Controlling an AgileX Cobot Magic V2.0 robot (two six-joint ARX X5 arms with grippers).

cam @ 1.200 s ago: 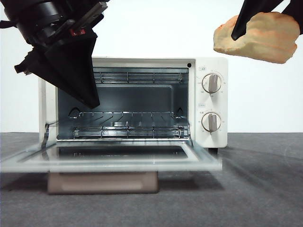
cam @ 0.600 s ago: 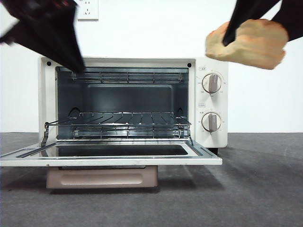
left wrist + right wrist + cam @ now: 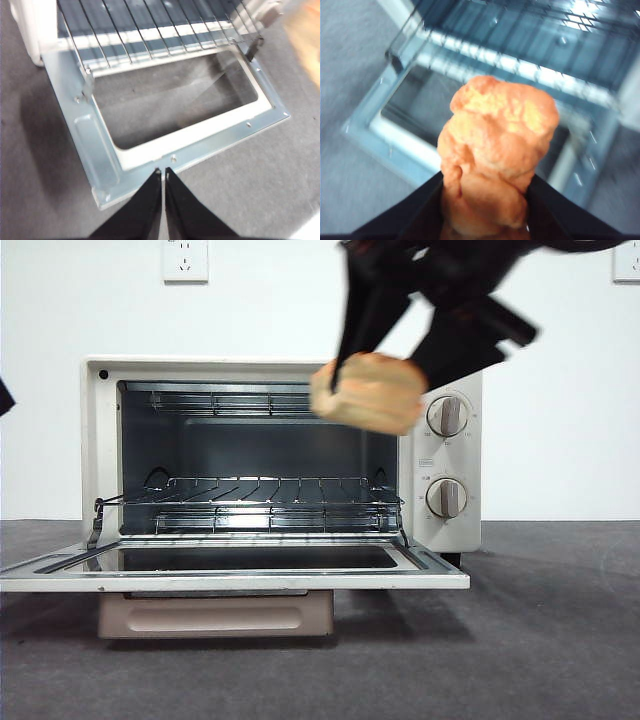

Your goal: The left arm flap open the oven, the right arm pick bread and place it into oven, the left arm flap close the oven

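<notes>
The cream-white oven (image 3: 250, 368) stands with its glass door (image 3: 240, 578) flapped down flat and its wire rack (image 3: 270, 510) bare. My right gripper (image 3: 383, 368) comes in from the top right, shut on the golden-brown bread (image 3: 368, 392), which hangs in front of the opening's upper right corner. In the right wrist view the bread (image 3: 497, 150) sits between the jaws of the right gripper (image 3: 487, 200), above the open door (image 3: 395, 145). My left gripper (image 3: 161, 172) is shut on nothing, hovering over the door's front edge (image 3: 200, 140); in the front view only its black tip (image 3: 3, 398) shows.
Two round knobs (image 3: 447, 415) sit on the oven's right panel. The beige handle (image 3: 215, 618) hangs under the lowered door. Grey cloth (image 3: 550, 640) covers the table, and a wall socket (image 3: 185, 258) is behind.
The left arm pulled away up and to the left, almost out of the front view. The right gripper carried the bread left and down, from the top right corner to the oven's opening.
</notes>
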